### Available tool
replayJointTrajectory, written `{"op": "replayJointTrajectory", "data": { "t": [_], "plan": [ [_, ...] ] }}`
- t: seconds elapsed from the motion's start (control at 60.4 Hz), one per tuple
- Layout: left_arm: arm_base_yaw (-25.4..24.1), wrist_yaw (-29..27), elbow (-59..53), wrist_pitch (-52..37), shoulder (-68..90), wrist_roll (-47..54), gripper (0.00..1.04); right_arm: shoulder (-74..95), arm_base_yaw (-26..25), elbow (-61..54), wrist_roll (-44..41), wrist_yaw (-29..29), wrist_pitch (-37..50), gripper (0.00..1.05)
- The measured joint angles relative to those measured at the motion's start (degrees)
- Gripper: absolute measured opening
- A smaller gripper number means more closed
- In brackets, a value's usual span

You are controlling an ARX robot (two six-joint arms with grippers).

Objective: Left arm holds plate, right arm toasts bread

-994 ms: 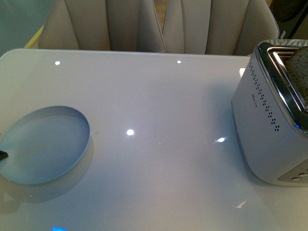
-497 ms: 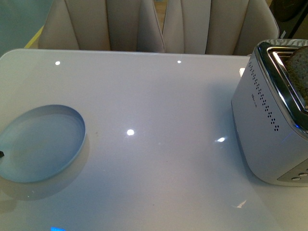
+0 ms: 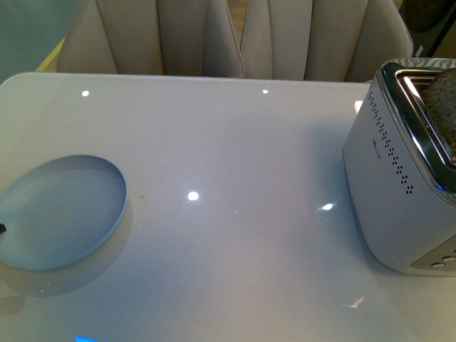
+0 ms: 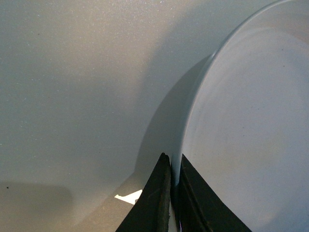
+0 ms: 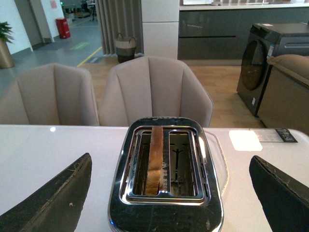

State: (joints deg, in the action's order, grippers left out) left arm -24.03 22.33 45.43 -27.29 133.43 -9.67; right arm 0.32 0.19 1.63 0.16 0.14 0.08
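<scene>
Pinching the plate (image 4: 251,121) rim, the left tool (image 4: 172,193) is cropped at lower centre; right tool (image 5: 169,203) released, bread (image 5: 155,159) half-sunk in toaster (image 5: 166,193).

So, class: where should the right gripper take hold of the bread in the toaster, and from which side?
Probably from straight above, pinching the top crust of the bread: it stands upright in one toaster slot, only that edge exposed. The right gripper is open above it.
</scene>
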Motion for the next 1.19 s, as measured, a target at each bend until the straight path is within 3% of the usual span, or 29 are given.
{"op": "replayJointTrajectory", "data": {
  "t": [0.182,0.348,0.596,1.06,1.143,1.193],
  "plan": [
    [0.0,-0.02,0.0,0.0,0.0,0.0,0.03,0.0,0.0,0.0,0.0,0.0,0.0,0.96],
    [0.17,-4.13,-0.72,-5.49,0.31,0.46,0.03,0.0,0.0,0.0,0.0,0.0,0.0,0.96],
    [0.17,-3.63,-0.74,-5.42,0.42,0.72,0.05,0.0,0.0,0.0,0.0,0.0,0.0,0.96],
    [0.35,-2.29,-2.19,-5.79,-1.14,1.4,0.81,0.0,0.0,0.0,0.0,0.0,0.0,0.96],
    [0.72,-1.75,-4.31,-6.4,-6.34,1.27,0.99,0.0,0.0,0.0,0.0,0.0,0.0,0.96],
    [1.09,-1.92,-5.38,-6.45,-10.58,1.29,0.97,0.0,0.0,0.0,0.0,0.0,0.0,0.96]
  ]
}}
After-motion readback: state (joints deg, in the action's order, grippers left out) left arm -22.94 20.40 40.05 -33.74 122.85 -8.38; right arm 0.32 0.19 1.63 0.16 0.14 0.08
